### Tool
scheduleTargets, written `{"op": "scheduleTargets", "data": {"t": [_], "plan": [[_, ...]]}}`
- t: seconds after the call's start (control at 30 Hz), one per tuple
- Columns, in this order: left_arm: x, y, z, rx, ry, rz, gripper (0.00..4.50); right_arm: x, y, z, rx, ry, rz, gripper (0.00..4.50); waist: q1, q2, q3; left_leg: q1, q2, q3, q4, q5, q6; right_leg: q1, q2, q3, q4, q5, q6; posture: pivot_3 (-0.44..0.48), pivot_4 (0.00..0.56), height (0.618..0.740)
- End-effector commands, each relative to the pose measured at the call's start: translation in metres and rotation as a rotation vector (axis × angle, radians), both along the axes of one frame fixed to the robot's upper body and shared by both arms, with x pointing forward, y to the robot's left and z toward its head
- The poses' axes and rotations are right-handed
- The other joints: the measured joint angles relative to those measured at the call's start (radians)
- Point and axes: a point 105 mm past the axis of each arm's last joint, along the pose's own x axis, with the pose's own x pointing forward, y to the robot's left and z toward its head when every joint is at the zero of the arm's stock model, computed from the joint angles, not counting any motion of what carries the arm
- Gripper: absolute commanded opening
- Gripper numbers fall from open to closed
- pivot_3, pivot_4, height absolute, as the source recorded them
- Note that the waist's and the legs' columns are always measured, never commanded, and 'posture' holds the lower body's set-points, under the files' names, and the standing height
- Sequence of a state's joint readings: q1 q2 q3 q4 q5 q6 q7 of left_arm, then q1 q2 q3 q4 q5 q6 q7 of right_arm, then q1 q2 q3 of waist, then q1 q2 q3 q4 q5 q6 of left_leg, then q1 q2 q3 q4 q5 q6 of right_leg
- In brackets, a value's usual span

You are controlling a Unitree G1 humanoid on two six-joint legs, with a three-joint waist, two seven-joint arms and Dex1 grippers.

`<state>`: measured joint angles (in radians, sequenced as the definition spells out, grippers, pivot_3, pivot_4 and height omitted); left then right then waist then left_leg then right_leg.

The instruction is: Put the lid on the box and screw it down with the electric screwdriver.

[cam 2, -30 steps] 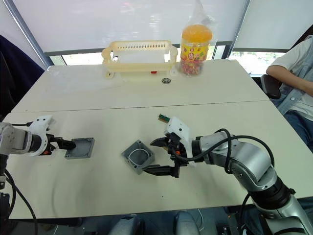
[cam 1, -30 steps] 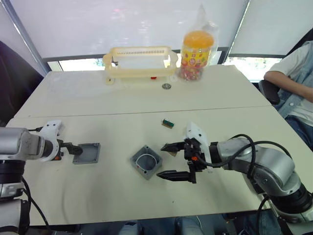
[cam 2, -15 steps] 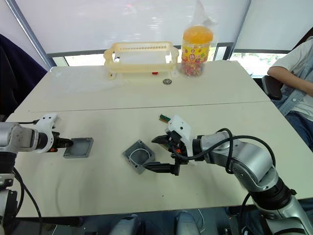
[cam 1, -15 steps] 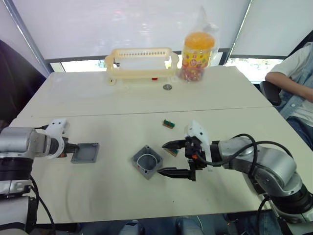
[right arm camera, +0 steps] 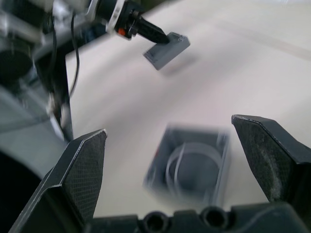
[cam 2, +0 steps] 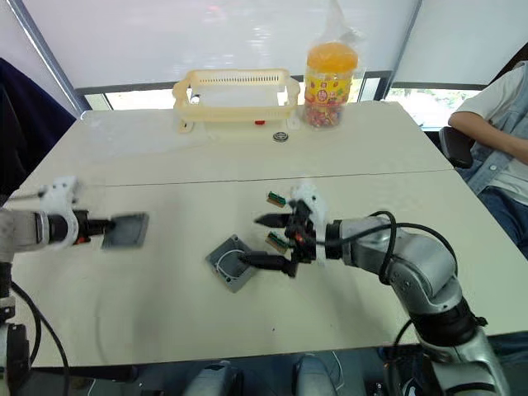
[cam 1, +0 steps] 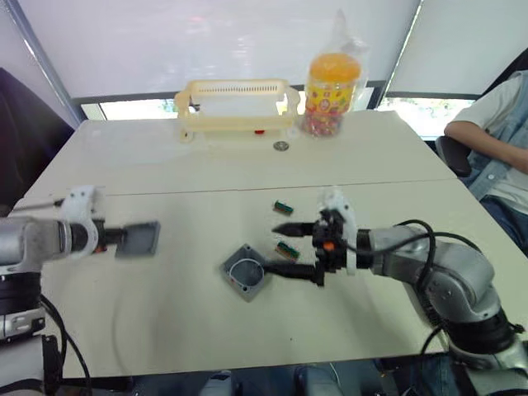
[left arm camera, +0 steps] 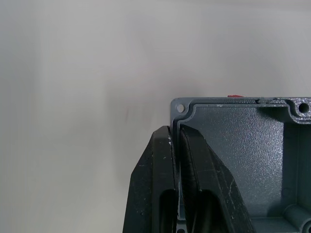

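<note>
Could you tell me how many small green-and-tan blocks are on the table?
2: one green-and-tan block lies just beyond the right tool; the other block sits between its open fingers. Others may be hidden.

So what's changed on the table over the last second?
The left pincer, shut on the flat grey square plastic lid, has lifted it off the white table. The open right pincer has moved in over the grey square plastic box, one finger above its rim. The box, the yellow basket and the orange jar stayed put.
</note>
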<state>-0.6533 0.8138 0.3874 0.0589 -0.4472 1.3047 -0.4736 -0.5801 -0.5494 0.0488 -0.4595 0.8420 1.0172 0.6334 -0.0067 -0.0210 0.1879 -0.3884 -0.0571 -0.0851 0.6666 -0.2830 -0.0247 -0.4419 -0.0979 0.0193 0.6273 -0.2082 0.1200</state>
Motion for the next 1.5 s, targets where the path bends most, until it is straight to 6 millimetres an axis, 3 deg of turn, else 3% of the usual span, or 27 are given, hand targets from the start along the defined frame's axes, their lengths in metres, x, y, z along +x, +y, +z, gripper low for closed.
{"op": "scheduleTargets", "data": {"t": [0.03, 0.17, 0.37, 0.6, 1.1, 1.2, 1.4, 1.43, 1.5], "plan": [[0.008, -0.03, 0.082, 0.019, -0.413, -0.088, 0.07, 0.025, -0.001, 0.032, 0.112, -0.058, -0.109, 4.5, 0.004, 0.0, 0.0, 0.0, 0.0, 0.0, 0.0, 0.0, 0.0, 0.0, 0.0, 0.0, 0.0, 0.0, 0.0, 0.0, 0.15, 0.74], [0.014, -0.078, 0.107, -0.024, -0.555, -0.203, 0.07, 0.046, 0.009, 0.064, 0.234, -0.07, -0.164, 4.5, -0.004, 0.0, 0.0, 0.0, 0.0, 0.0, -0.001, 0.0, -0.001, 0.0, 0.0, 0.0, -0.001, 0.0, 0.0, 0.0, 0.15, 0.74], [0.014, -0.129, 0.121, -0.1, -0.7, -0.318, 0.07, 0.062, 0.02, 0.106, 0.394, -0.036, -0.189, 4.5, -0.014, 0.0, 0.0, -0.001, 0.0, 0.002, -0.001, 0.001, -0.002, -0.003, 0.001, 0.001, 0.001, 0.0, 0.0, 0.0, 0.15, 0.74], [0.01, -0.148, 0.117, -0.154, -0.732, -0.367, 0.07, 0.066, 0.025, 0.107, 0.382, 0.0, -0.218, 4.5, -0.011, 0.0, 0.0, -0.001, 0.0, 0.002, -0.001, 0.001, -0.001, -0.003, 0.001, 0.001, 0.001, 0.0, 0.0, 0.0, 0.15, 0.74], [0.006, -0.163, 0.115, -0.184, -0.737, -0.412, 0.07, 0.066, 0.03, 0.095, 0.343, 0.03, -0.223, 4.5, -0.012, 0.0, 0.0, -0.001, -0.001, 0.002, -0.001, 0.001, -0.001, -0.003, 0.001, 0.001, 0.001, 0.0, 0.0, 0.0, 0.15, 0.74], [0.006, -0.164, 0.114, -0.184, -0.735, -0.416, 0.0, 0.067, 0.031, 0.095, 0.343, 0.03, -0.225, 3.66, -0.012, 0.0, 0.0, -0.001, -0.001, 0.002, -0.001, 0.001, -0.001, -0.003, 0.002, 0.001, 0.001, 0.0, 0.0, 0.0, 0.15, 0.74], [0.004, -0.162, 0.114, -0.183, -0.736, -0.416, 0.0, 0.066, 0.032, 0.092, 0.327, 0.03, -0.219, 0.77, -0.012, 0.0, 0.0, -0.001, -0.001, 0.002, -0.001, 0.001, -0.001, -0.003, 0.002, 0.001, 0.001, 0.0, 0.0, 0.0, 0.15, 0.74], [0.004, -0.161, 0.114, -0.179, -0.732, -0.419, 0.0, 0.066, 0.032, 0.091, 0.323, 0.029, -0.217, 0.51, -0.012, 0.0, 0.0, -0.001, -0.001, 0.002, -0.001, 0.001, -0.001, -0.003, 0.002, 0.001, 0.001, 0.0, 0.0, 0.0, 0.15, 0.74], [0.003, -0.159, 0.11, -0.167, -0.712, -0.421, 0.0, 0.065, 0.033, 0.091, 0.321, 0.026, -0.211, 0.41, -0.014, 0.001, 0.0, -0.001, -0.001, 0.002, -0.001, 0.001, -0.001, -0.003, 0.002, 0.001, 0.0, 0.0, 0.0, 0.0, 0.15, 0.74]]}}
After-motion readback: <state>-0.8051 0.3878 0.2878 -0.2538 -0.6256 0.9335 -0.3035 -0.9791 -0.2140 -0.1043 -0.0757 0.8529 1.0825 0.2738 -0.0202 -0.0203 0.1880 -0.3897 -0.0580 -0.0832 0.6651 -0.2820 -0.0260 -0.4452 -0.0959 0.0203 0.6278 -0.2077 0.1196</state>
